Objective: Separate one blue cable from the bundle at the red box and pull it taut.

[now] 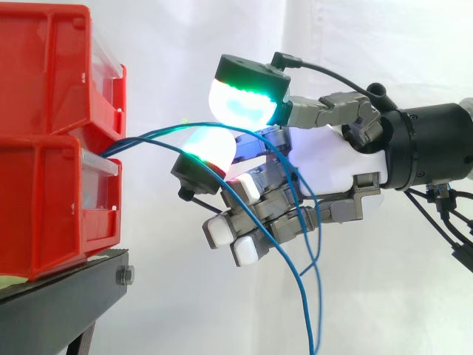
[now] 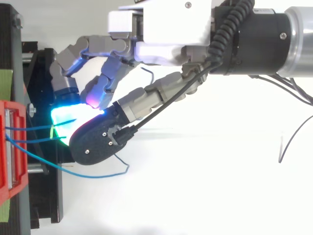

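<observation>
Two red bins (image 1: pixel 44 74) are stacked on the black stand (image 1: pixel 66 288) at the left. Several thin blue cables come out between them. My hand (image 1: pixel 332 163) reaches in from the right with its fingers curled. A green-glowing pad sits above and a second glowing pad below. One blue cable (image 1: pixel 148 135) arcs from the bins in between these two pads, then drops in front of the fingers. From above, two cables (image 2: pixel 29 129) run from the red box (image 2: pixel 10 147) under the glowing pad. A third blue cable (image 2: pixel 93 175) hangs slack beside the hand.
The stand's edge and a bolt (image 1: pixel 126 276) lie just below the cables' exit. A white curtain hangs behind. Open space lies below and to the right of the hand, where the cable ends dangle.
</observation>
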Robot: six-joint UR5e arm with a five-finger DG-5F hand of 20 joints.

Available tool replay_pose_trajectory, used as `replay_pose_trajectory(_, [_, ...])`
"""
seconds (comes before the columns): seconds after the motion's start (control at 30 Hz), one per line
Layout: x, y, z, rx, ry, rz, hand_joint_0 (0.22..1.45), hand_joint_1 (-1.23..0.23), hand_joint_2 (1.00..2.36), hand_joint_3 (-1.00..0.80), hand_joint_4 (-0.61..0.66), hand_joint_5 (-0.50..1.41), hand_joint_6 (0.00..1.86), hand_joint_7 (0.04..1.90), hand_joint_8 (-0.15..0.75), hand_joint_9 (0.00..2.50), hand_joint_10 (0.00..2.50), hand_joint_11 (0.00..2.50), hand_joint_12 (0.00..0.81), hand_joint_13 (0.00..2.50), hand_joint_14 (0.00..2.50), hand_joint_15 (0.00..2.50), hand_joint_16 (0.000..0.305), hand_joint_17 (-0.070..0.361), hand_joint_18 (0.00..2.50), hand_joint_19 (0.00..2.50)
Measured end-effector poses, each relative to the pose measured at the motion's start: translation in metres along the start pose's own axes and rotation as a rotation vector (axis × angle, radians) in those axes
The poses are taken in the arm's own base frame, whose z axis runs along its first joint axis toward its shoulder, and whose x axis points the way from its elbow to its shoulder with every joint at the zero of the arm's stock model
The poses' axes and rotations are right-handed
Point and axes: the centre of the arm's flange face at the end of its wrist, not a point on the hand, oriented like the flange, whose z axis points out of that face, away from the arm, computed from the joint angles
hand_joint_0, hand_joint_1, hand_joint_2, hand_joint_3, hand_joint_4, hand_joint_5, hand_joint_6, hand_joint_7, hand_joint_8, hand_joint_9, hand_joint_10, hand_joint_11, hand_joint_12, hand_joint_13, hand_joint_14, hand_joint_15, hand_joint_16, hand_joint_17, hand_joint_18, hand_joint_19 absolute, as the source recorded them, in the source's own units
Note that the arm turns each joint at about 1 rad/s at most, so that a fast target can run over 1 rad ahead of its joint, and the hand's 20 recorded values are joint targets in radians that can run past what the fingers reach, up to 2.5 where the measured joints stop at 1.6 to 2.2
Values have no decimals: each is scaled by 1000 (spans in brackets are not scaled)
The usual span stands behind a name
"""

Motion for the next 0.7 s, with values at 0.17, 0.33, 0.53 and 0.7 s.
replay_pose_trajectory(0.17, [0, 0, 0, 0, -1, 0, 580, -663, 1016, -218, 35, -123, 822, 1153, 304, 1000, 22, 879, 262, 652, 20, 670, 29, 65, 545, 749])
replay_pose_trajectory(0.33, [0, 0, 0, 0, -1, 0, 546, -625, 1007, -411, 58, -125, 794, 1147, 311, 1006, 21, 884, 267, 656, 21, 668, 30, 68, 551, 742])
replay_pose_trajectory(0.53, [1, 0, 0, 1, 0, 0, 547, -549, 1004, -439, 63, -124, 788, 1138, 312, 1009, 20, 878, 262, 659, 20, 668, 30, 67, 542, 745])
replay_pose_trajectory(0.7, [1, 0, 0, 1, 0, 0, 581, -571, 1010, -362, 54, -122, 786, 1161, 310, 1010, 21, 885, 253, 651, 21, 659, 28, 62, 529, 751])
